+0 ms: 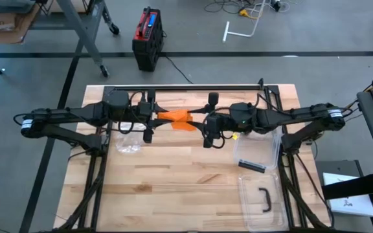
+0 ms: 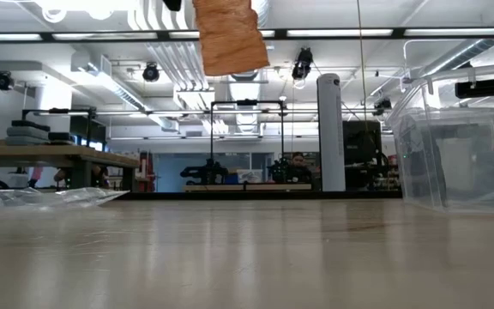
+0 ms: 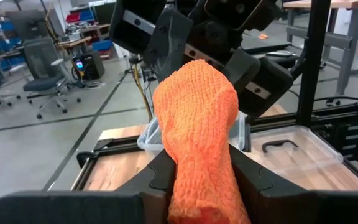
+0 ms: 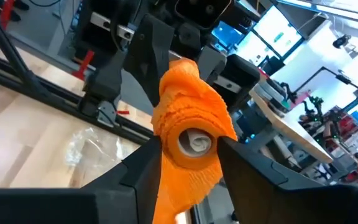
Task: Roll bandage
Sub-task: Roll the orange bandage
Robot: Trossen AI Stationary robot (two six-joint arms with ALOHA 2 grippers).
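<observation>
While both arms meet above mid-table, an orange bandage (image 1: 177, 119) hangs stretched between them.

Nearest, the right gripper (image 4: 188, 152) has its fingers part open around the rolled end, core facing its wrist; beyond, the left gripper clamps the other end, and the loose strip hangs down.

Right gripper (image 4: 188, 152) flanks the orange bandage roll (image 4: 191, 127).
</observation>
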